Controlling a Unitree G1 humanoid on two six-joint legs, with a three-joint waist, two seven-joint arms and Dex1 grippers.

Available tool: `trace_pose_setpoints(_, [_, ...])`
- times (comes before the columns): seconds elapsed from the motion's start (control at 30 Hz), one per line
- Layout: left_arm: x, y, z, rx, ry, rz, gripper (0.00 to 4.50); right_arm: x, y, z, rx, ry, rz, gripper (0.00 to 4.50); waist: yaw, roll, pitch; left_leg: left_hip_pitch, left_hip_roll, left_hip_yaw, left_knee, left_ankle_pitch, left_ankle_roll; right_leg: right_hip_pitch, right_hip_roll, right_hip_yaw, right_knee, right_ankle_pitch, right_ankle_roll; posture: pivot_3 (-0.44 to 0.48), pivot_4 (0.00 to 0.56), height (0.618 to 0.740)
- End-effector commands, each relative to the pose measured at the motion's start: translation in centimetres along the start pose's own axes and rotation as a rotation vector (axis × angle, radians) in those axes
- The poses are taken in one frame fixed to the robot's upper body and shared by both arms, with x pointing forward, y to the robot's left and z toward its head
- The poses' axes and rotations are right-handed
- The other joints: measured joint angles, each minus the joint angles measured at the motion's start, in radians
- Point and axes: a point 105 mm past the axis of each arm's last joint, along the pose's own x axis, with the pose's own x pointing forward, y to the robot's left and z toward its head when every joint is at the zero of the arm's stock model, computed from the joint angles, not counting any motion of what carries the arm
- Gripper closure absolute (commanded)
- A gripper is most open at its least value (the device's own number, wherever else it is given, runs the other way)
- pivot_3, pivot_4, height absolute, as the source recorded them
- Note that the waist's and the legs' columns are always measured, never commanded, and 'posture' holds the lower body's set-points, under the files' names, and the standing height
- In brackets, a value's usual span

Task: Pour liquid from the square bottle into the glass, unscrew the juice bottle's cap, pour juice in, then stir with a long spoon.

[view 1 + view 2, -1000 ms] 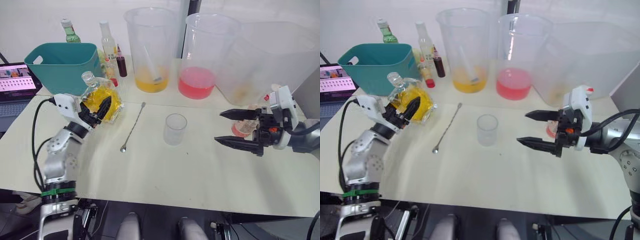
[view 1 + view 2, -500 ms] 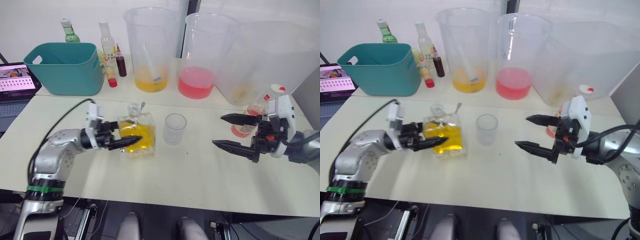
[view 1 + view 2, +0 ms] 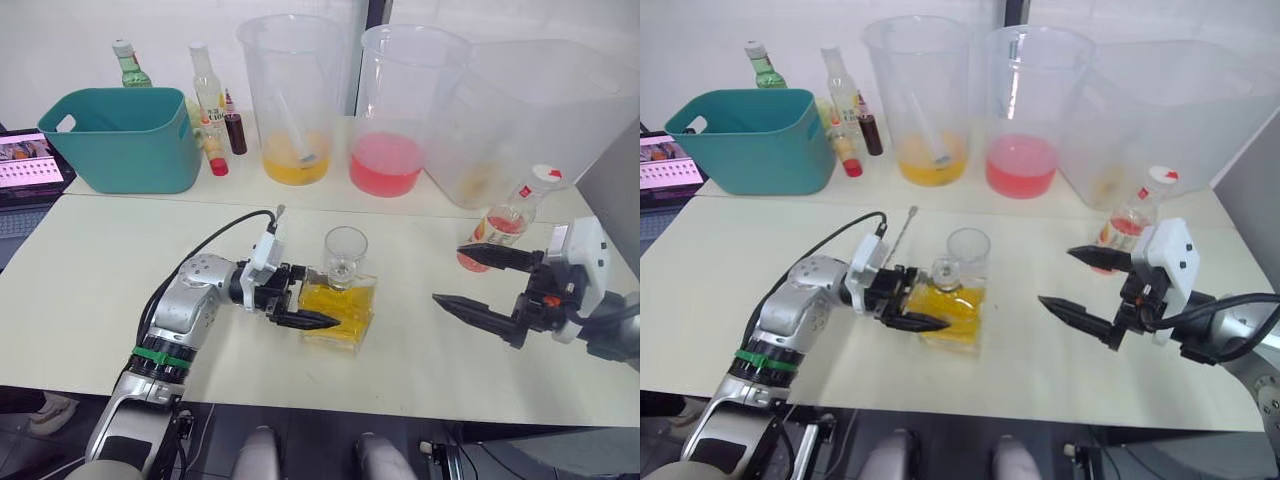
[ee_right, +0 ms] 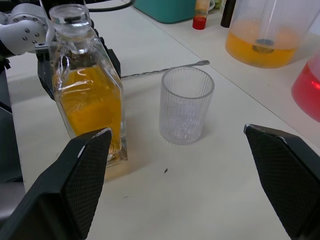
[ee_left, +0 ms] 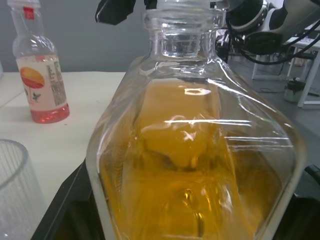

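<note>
The square bottle (image 3: 338, 306), clear with yellow liquid, is held just above the table right in front of the glass (image 3: 345, 250). My left gripper (image 3: 316, 300) is shut on the bottle's body from the left. The empty glass (image 4: 186, 105) sits just behind and beside it. The long spoon (image 4: 165, 70) lies on the table behind the bottle, partly hidden by my left arm. The juice bottle (image 3: 507, 218) with its white cap (image 3: 545, 178) stands at the right. My right gripper (image 3: 450, 275) hangs open just in front of the juice bottle, holding nothing.
A teal basket (image 3: 125, 135) sits at the back left beside a laptop (image 3: 25, 160). Slim bottles (image 3: 210, 90) stand behind it. Tall jugs with yellow liquid (image 3: 290, 100) and pink liquid (image 3: 400, 110), plus a large clear tub (image 3: 540, 120), line the back.
My left gripper carried the square bottle from the left across to the right and lower, stopping in front of the glass. The right gripper drifted slightly down and stayed open.
</note>
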Motion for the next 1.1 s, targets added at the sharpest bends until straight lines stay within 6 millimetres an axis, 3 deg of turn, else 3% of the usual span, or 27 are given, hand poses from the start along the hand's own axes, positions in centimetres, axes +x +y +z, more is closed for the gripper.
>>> trace_pose_setpoints(0.03, [0.3, 0.6, 0.2, 0.026, 0.043, 0.024, 1.66, -0.6, 0.1, 0.9, -0.031, -0.023, -0.032, 0.0, 0.0, 0.0, 0.0, 0.0, 0.0, 0.0, 0.0, 0.0, 0.0, 0.0, 0.0, 0.0, 0.0, 0.0, 0.0, 0.0, 0.15, 0.735])
trace_pose_setpoints(0.37, [0.4, 0.5, -0.9, -0.031, 0.067, 0.073, 1.66, -0.5, 0.5, 0.5, -0.017, -0.014, -0.028, 0.0, 0.001, 0.0, 0.0, 0.0, 0.0, -0.002, 0.002, 0.0, 0.0, 0.002, 0.0, -0.002, 0.0, 0.0, 0.0, 0.0, 0.15, 0.735])
trace_pose_setpoints(0.4, [0.4, 0.4, -0.9, -0.048, 0.064, 0.072, 0.63, -0.5, 0.5, 0.5, -0.017, -0.014, -0.024, 0.0, 0.001, 0.0, 0.0, 0.0, 0.0, -0.002, 0.003, 0.0, 0.0, 0.002, 0.0, -0.002, 0.0, 0.0, 0.0, 0.0, 0.15, 0.735])
trace_pose_setpoints(0.47, [0.3, 0.3, -0.9, -0.071, 0.059, 0.069, 0.02, -0.3, 0.5, 0.5, -0.017, -0.016, -0.019, 0.0, 0.0, 0.0, 0.0, 0.0, 0.0, -0.003, 0.004, 0.0, 0.0, 0.003, 0.0, -0.003, 0.001, 0.0, 0.0, 0.0, 0.15, 0.735])
trace_pose_setpoints(0.6, [0.0, 0.5, -0.5, -0.078, 0.058, 0.066, 0.02, 0.0, 0.4, 0.6, -0.016, -0.019, -0.007, 0.0, 0.0, 0.0, 0.0, 0.0, 0.0, -0.004, 0.005, 0.0, 0.0, 0.003, 0.0, -0.003, 0.001, 0.0, 0.0, 0.0, 0.15, 0.735])
trace_pose_setpoints(0.8, [-0.7, 1.3, 1.5, 0.05, 0.03, 0.131, 0.02, 0.5, 0.2, 0.6, -0.012, -0.027, 0.019, 0.0, 0.0, 0.001, 0.0, 0.0, 0.0, -0.004, 0.005, 0.0, 0.0, 0.003, 0.0, -0.004, 0.001, 0.0, 0.0, 0.0, 0.15, 0.735])
trace_pose_setpoints(0.9, [-1.0, 1.6, 2.2, -0.043, 0.093, 0.17, 0.02, 0.9, 0.2, 0.7, -0.009, -0.038, 0.038, 0.0, 0.0, 0.001, 0.0, -0.001, 0.0, -0.005, 0.006, 0.0, 0.0, 0.003, 0.0, -0.004, 0.002, 0.0, 0.0, 0.0, 0.15, 0.735])
trace_pose_setpoints(1.1, [-1.1, 0.5, 3.6, 0.028, 0.168, 0.105, 0.02, 1.4, 0.1, 0.8, -0.007, -0.056, 0.067, 0.0, 0.0, 0.002, 0.0, -0.001, 0.0, -0.005, 0.006, 0.0, 0.0, 0.004, 0.0, -0.005, 0.002, 0.0, 0.0, 0.0, 0.15, 0.735])
